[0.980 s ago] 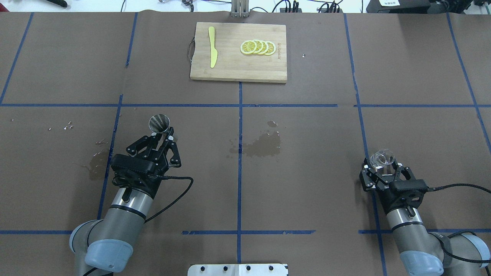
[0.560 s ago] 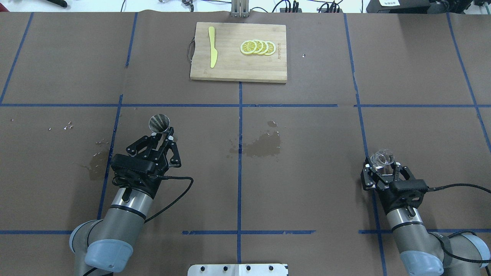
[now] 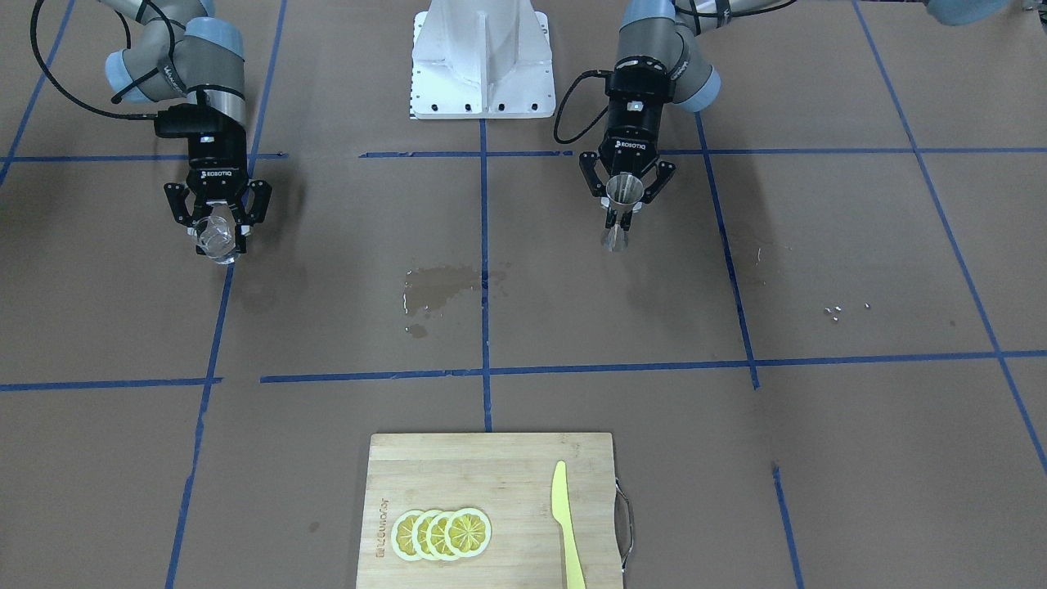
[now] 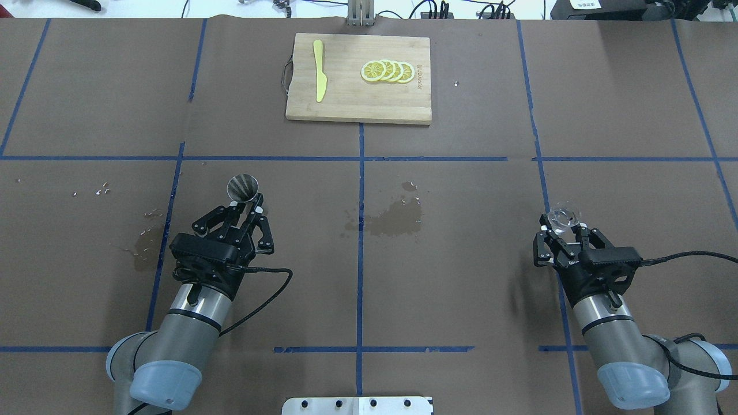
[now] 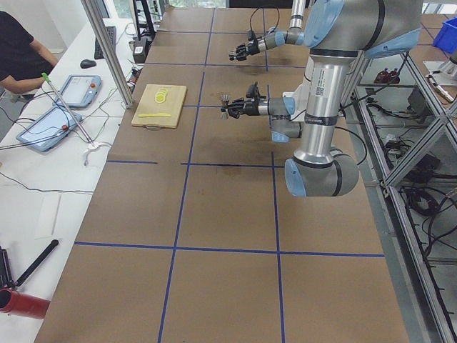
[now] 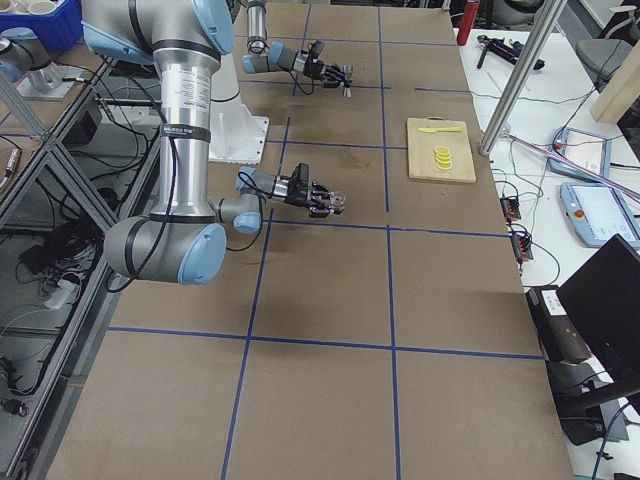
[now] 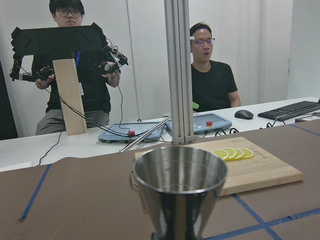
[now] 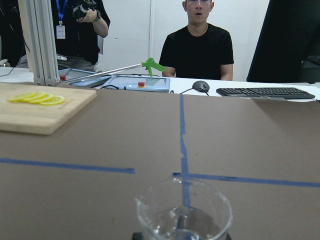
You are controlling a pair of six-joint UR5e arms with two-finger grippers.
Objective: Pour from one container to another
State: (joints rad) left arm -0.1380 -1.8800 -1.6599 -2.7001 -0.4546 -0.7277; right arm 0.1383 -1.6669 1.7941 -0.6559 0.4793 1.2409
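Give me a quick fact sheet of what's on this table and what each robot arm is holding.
Left pincer: shut on the metal jigger, mouth up
Right pincer: shut on the glass cup
Pouring: not begun; cup and jigger are far apart, on opposite sides of the table
Far side: cutting board with lemon slices and a yellow knife
Table middle: wet patch

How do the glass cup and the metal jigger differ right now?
The glass cup is clear and rounded; the jigger is grey metal, flaring from a narrow waist. The cup sits in the right gripper, the jigger in the left gripper. Both are held upright, far apart.
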